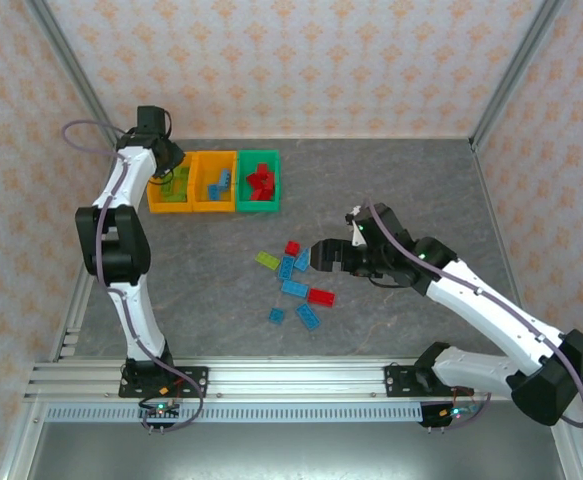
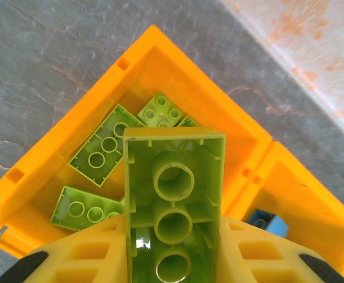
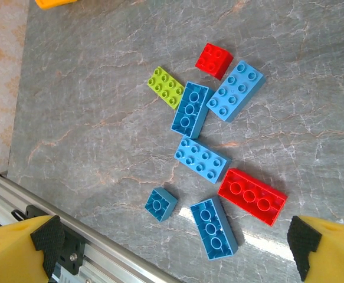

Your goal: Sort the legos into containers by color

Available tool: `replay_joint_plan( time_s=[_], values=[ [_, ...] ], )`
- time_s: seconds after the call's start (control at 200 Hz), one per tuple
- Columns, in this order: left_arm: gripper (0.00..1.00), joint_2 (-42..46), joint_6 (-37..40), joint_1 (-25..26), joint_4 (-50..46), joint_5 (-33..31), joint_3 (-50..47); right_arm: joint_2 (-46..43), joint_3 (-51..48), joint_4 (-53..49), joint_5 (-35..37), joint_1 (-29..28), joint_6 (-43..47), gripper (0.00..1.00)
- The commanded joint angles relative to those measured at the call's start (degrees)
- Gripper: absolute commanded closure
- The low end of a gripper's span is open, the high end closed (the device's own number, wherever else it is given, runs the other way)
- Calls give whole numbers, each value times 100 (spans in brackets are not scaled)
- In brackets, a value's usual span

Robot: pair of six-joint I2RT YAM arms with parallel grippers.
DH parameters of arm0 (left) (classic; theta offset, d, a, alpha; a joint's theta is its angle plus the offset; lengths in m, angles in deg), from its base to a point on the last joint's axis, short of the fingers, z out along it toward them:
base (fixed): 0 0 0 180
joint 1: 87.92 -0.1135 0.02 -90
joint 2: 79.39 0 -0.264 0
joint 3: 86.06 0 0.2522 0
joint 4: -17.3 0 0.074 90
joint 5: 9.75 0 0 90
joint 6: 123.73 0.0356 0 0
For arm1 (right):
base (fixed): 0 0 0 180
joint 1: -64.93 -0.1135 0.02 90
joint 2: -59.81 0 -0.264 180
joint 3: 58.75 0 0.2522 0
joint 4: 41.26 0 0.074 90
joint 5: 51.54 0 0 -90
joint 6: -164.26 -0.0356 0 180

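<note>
**Sorting stage, left arm at the bins.** The left gripper [image 1: 164, 162] is clamping a lime green studded plastic brick [image 2: 173, 194] between its yellow fingers [image 2: 83, 253], hollow underside facing the wrist camera. The brick is hanging just above the left orange open-topped plastic bin [image 2: 71, 118] at the far left of the grey marbled table [image 1: 391, 180], where other lime green bricks [image 2: 101, 152] are lying. To its right, the middle orange bin [image 1: 214, 208] is holding light blue bricks [image 1: 217, 182] and the green bin [image 1: 259, 207] is holding red bricks [image 1: 261, 180]. The right gripper [image 1: 318, 255] is waiting with jaws wide apart just right of the loose bricks [image 3: 202, 159] at mid-table: two red, one lime green, five blue.
</note>
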Motion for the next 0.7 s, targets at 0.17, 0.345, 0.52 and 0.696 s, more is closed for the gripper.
replay_joint_plan(
  time_s=[0.17, 0.345, 0.52, 0.696],
  values=[
    [38, 460, 139, 29, -445, -33, -42, -252, -179, 46, 232, 15, -224, 1],
    [40, 1551, -114, 61, -350, 229, -813, -121, -164, 153, 341, 13, -266, 1],
    [42, 3107, -138, 699, -259, 363, -2014, 211, -160, 58, 1255, 22, -697, 1],
    [43, 4644, 465, 1889, 143, 626, -3259, 941, 130, -68, 1617, 23, -871, 1]
  ],
)
